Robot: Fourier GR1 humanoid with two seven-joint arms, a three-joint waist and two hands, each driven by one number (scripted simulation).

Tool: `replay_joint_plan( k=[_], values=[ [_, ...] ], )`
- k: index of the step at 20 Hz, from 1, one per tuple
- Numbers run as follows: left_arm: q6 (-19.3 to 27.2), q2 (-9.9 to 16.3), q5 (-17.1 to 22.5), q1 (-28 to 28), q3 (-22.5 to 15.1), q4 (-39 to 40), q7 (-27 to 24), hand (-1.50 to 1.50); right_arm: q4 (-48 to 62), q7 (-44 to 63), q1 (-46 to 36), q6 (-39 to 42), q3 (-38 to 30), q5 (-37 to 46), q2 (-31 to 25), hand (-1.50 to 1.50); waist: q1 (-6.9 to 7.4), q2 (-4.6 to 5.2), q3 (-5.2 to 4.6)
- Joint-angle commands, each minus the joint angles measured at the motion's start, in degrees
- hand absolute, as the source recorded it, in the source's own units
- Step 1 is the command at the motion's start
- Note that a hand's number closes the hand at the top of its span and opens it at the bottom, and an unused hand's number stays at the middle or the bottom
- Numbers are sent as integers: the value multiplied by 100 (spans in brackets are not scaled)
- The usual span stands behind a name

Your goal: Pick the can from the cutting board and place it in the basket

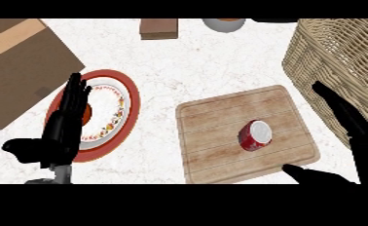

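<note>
White marbled counter (187, 59) fills the head view, carrying all items noted below.

Near edge, left: the left hand (61, 127) lies with fingers straight and released, holding nothing. It overlaps the left part of a round plate (119, 118) with a red-brown rim and a white, patterned centre.

Near edge, right: the right hand (345, 122) shows with fingers (334, 103) extended and thumb (305, 174) spread apart from them, released, grasping nothing. The thumb sits at the near right corner of the cutting board (215, 132); the fingers lie along the board's right side, in front of the basket wall.

Centre right: the wooden cutting board rests flat on the counter, turned slightly askew. The can (255, 135), red with a pale end, lies on its side near the centre of the board, to the left of the thumb and fingers of the right hand and touching neither.

Far right corner: the wicker basket (323, 54), just beside the board's far right corner.

Far left: a brown cardboard box (28, 64) at the left edge.

Far edge: a small brown block (158, 28) and, to its right, a grey bowl (224, 24), partly cut off.
</note>
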Motion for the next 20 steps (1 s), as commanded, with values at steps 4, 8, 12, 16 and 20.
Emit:
replay_joint_plan(
  k=[4, 8, 12, 16, 20],
  values=[
    [-197, 68, 74, -17, -5, -99, -26, 0, -1406, 2393, -338, 2049, -108, -620, -1183, -150, 239, 72, 17],
    [-159, -33, 1, -149, -65, 13, -19, 0, -1800, 3510, -1036, 2661, -29, -1712, -1082, -150, 348, 106, 36],
    [44, -273, -188, -432, -257, 106, 167, 0, -1672, 4383, -1908, 2795, -73, -2500, -968, -150, 345, 109, 46],
    [-46, -151, -78, -259, -111, -122, 203, 0, -1719, 4810, -2050, 2767, 69, -2611, -1353, -150, 315, 75, 47],
    [-87, -57, -61, -329, -63, -252, 431, 0, -1025, 4698, -2400, 2774, 100, -2736, -1489, -150, 372, 90, 55]
  ],
)
